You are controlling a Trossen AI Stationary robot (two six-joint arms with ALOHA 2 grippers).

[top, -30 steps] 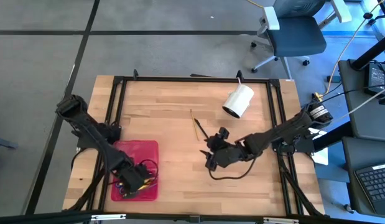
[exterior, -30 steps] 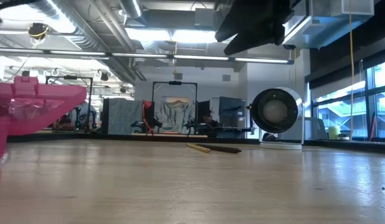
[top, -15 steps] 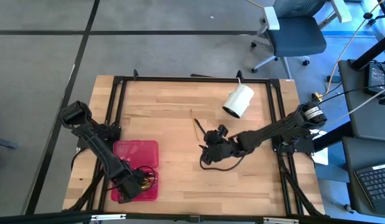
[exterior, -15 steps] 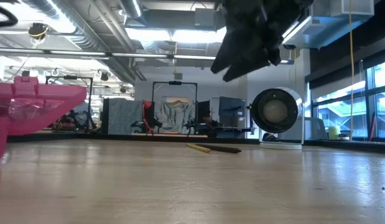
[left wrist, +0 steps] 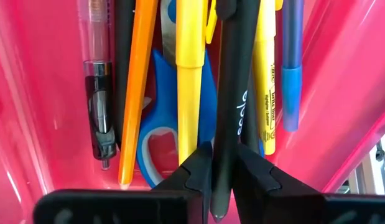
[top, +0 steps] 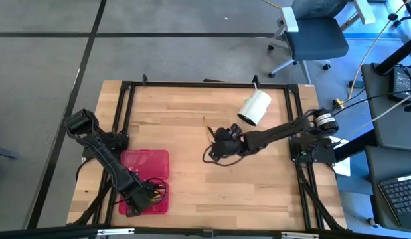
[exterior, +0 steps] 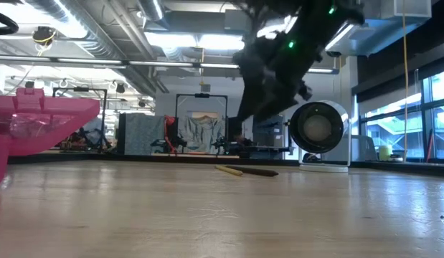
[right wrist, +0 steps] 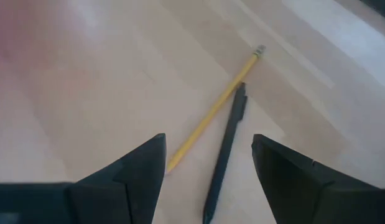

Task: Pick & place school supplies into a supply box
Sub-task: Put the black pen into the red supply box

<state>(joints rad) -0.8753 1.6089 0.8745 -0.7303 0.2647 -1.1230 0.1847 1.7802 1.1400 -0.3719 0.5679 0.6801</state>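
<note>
On the wooden table (top: 178, 113), the spread right gripper (right wrist: 204, 168) hovered over a yellow pencil (right wrist: 212, 111) and black pen (right wrist: 226, 149) at twelve o'clock; it should centre on one alone. The left gripper (left wrist: 220, 171) pinched a black pen (left wrist: 226, 93) in the red supply box (top: 142, 162).

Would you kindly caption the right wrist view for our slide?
Open right gripper poised above a yellow pencil and black pen lying on the table.

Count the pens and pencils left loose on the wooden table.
2: a thin yellow pencil and a slim black pen, lying side by side mid-table, ahead of the open right gripper. Others may lie hidden beneath the arms.
</note>
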